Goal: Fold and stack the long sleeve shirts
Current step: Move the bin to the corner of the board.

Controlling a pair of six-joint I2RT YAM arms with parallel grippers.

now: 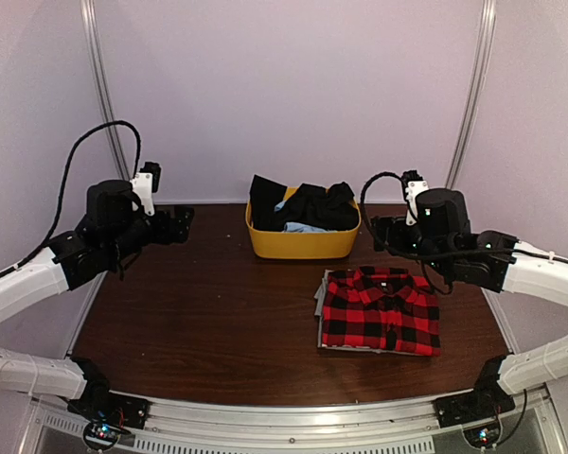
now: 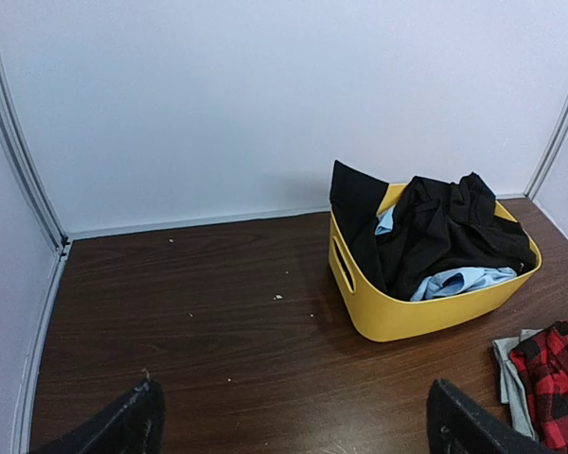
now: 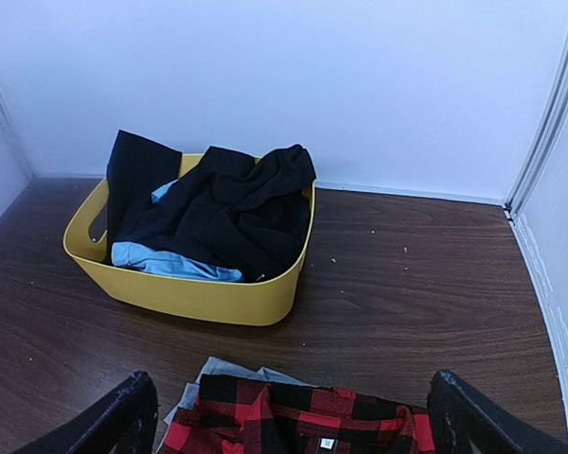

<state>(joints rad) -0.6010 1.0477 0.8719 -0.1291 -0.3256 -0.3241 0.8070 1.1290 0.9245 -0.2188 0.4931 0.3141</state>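
Below the right claw point(image 1: 381, 233), plaid shirt point(image 1: 381, 310) lies folded; black shirt point(image 1: 312, 203) sits crumpled in bin point(image 1: 303, 248) ahead, not yet folded. Left claw point(image 1: 182, 224) and right both wide, empty.

Room: bare wood by L gripper point(image 1: 180, 225); bin + plaid by R gripper point(image 1: 379, 232).
L: bare table point(image 1: 199, 312) below and ahead, up to back wall point(image 1: 293, 95); yellow bin point(image 1: 303, 244) stands to its right, black shirt point(image 1: 312, 206) heaped over rim. R: bin ahead-left, plaid shirt point(image 1: 381, 310) just below; bare strip of wood between the two, ahead to back wall.
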